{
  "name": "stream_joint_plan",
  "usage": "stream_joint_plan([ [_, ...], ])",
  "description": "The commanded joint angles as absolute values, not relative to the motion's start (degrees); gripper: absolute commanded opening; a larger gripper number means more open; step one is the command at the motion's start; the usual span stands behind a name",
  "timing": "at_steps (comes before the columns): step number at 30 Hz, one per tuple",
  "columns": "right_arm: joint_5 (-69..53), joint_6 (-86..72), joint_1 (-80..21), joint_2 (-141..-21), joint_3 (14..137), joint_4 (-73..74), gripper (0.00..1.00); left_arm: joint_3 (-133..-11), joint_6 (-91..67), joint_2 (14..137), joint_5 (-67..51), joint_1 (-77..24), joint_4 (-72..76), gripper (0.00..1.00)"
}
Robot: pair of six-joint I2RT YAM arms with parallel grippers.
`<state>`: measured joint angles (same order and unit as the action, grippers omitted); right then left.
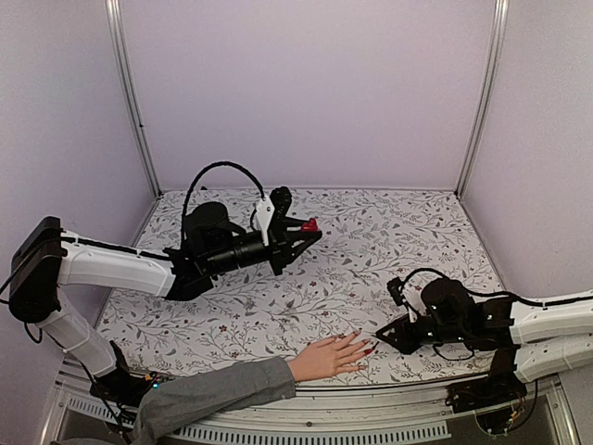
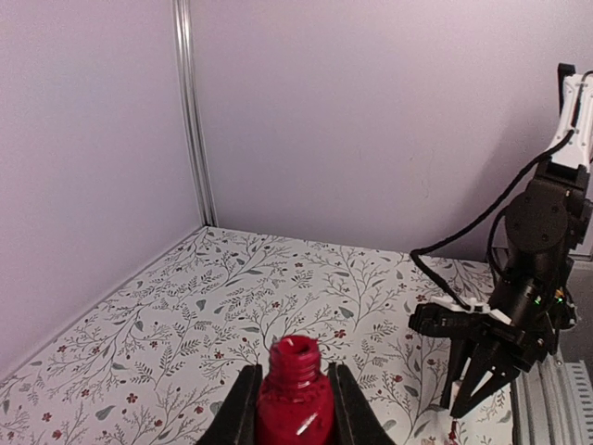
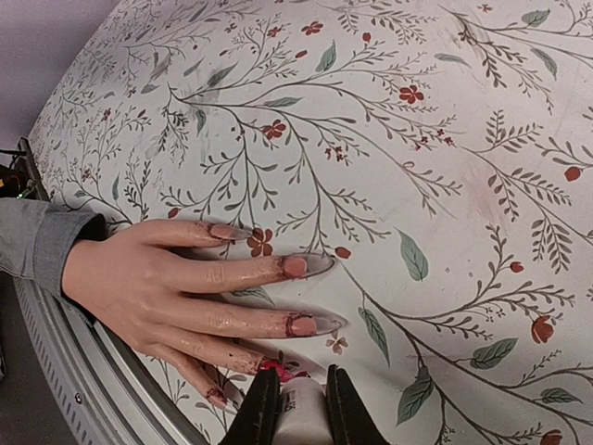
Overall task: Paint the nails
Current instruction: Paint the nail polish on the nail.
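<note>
A pale hand (image 1: 326, 357) with a grey sleeve (image 1: 208, 394) lies flat at the table's near edge. In the right wrist view the nails (image 3: 313, 324) are long, pale and clear-tipped, with red smears at the cuticles; one lower nail (image 3: 278, 368) under the cap looks glossy red. My right gripper (image 3: 295, 400) is shut on the white brush cap (image 3: 301, 413), right at the ring finger's tip; it also shows in the top view (image 1: 382, 337). My left gripper (image 2: 295, 403) is shut on an open red polish bottle (image 2: 295, 400), held above the table's middle.
The floral tablecloth (image 1: 371, 250) covers the table. Lilac walls and metal corner posts (image 1: 130, 93) enclose it. The table's metal front rail (image 1: 389, 408) runs just below the hand. My right arm (image 2: 519, 306) shows in the left wrist view.
</note>
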<state>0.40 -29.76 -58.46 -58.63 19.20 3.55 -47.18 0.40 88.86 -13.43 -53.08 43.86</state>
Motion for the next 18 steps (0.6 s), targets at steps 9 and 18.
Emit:
stream_joint_plan([
  [9,-3.3,-25.2,-58.8,-55.4,19.5,-2.4,0.00,-46.9,0.1,88.9,-13.3,-52.2,46.0,0.00],
  [18,-4.4,-24.5,-58.8,-59.1,20.1,-2.9,0.00,-46.9,0.2,88.6,-13.1,-52.2,45.8,0.00],
])
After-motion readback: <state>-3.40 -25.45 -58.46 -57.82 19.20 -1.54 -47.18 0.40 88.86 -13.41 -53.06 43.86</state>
